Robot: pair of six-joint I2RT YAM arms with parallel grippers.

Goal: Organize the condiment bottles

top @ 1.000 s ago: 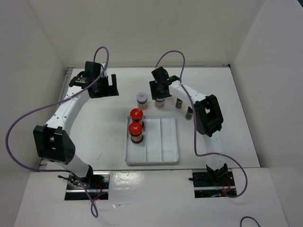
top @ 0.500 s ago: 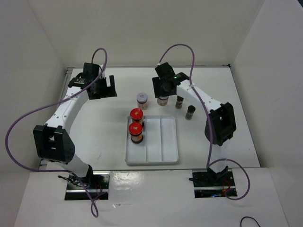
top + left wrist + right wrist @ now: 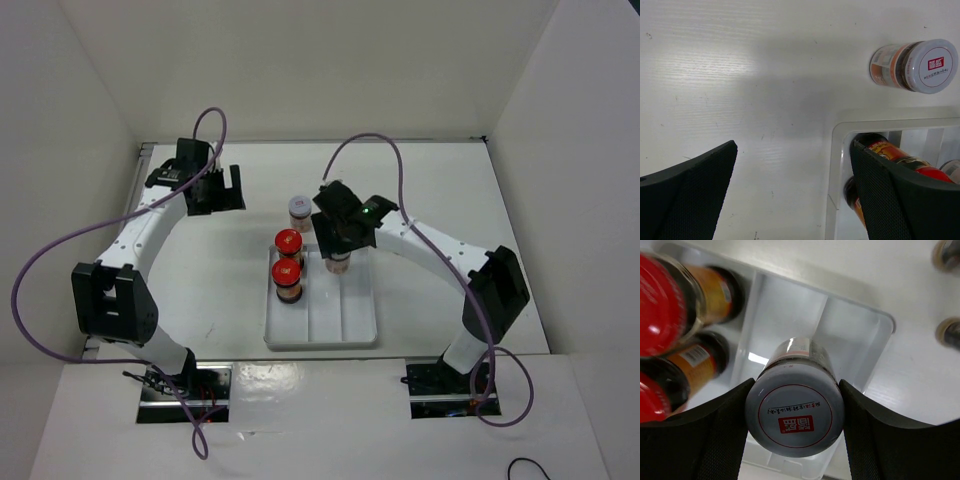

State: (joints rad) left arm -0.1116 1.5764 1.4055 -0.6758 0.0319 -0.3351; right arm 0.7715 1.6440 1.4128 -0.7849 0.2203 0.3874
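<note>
White table (image 3: 200, 290) and plain white walls (image 3: 300, 70) enclose our workspace. Our right gripper (image 3: 795, 390) is clamped on a white-lidded jar (image 3: 795, 417), with a dark finger (image 3: 705, 440) pressed against each side just under the lid. The jar hangs lid up over the far end of the tray (image 3: 886, 322), roughly in line with the middle compartment. We cannot tell whether its base touches the tray floor.

We count six jars, two of each kind. Besides the white-lidded one we hold, a second white-lidded jar (image 3: 300, 208) stands on the table just beyond the tray's far-left corner. Two red-lidded jars (image 3: 288, 241) (image 3: 286, 272) stand one behind the other in the left compartment, right beside the held jar and close to the gripper's finger on that side. Two dark jars (image 3: 946, 252) (image 3: 950, 332) stand on the table off the tray's right side. They are blurred in the right wrist view, and in the top view our right arm (image 3: 430, 245) lies across them and hides them.

Our left gripper (image 3: 794, 147) has its jaws spread wide with nothing between them. It hovers over bare table out past the tray's far-left corner, well apart from the second white-lidded jar. Purple cables (image 3: 370, 150) loop above both arms.
</note>
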